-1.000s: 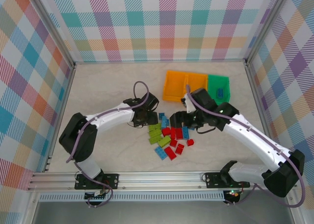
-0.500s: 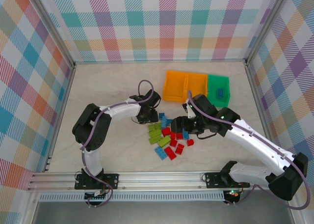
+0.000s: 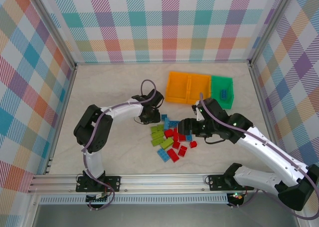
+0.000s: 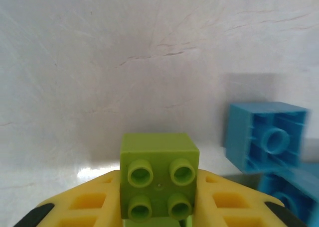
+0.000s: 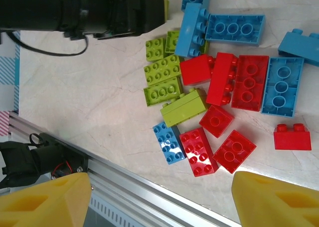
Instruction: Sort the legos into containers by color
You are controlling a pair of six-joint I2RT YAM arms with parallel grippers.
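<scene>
The left end effector (image 4: 159, 189) is nearly closed on a green brick (image 4: 159, 176); its yellow fingers (image 4: 92, 203) press the brick's two sides, and the four studs face the wrist camera; the pale bench (image 4: 99, 62) spreads ahead of it, and I cannot tell whether the brick touches it. Just right of this end effector and a little ahead lies a blue brick (image 4: 264, 137) with its hollow underside showing; a second blue one (image 4: 294, 199) touches it, closer to the right finger. From above, the left end effector (image 3: 149, 118) has the pile (image 3: 172, 140) to its right and nearer the arm bases.

The right end effector (image 5: 159, 199) is wide open and holds nothing; its fingers (image 5: 45, 199) stand far apart with the legos ahead of them on the bench; green ones (image 5: 162, 75) lie ahead to the left, red ones (image 5: 234, 82) ahead to the right, and blue ones (image 5: 234, 28) farther ahead; a lone red brick (image 5: 292, 136) sits off by the right finger; an aluminium rail (image 5: 129, 179) crosses between the fingers. The black left arm (image 5: 84, 10) reaches in far ahead on the left, close beside the green legos. From above, the right end effector (image 3: 182, 128) hangs at the pile's right edge; the bins (image 3: 178, 87) stand beyond it in a row, the orange one close to the left end effector; the green bin (image 3: 217, 82), at the right end, holds a blue lego (image 3: 224, 93).
</scene>
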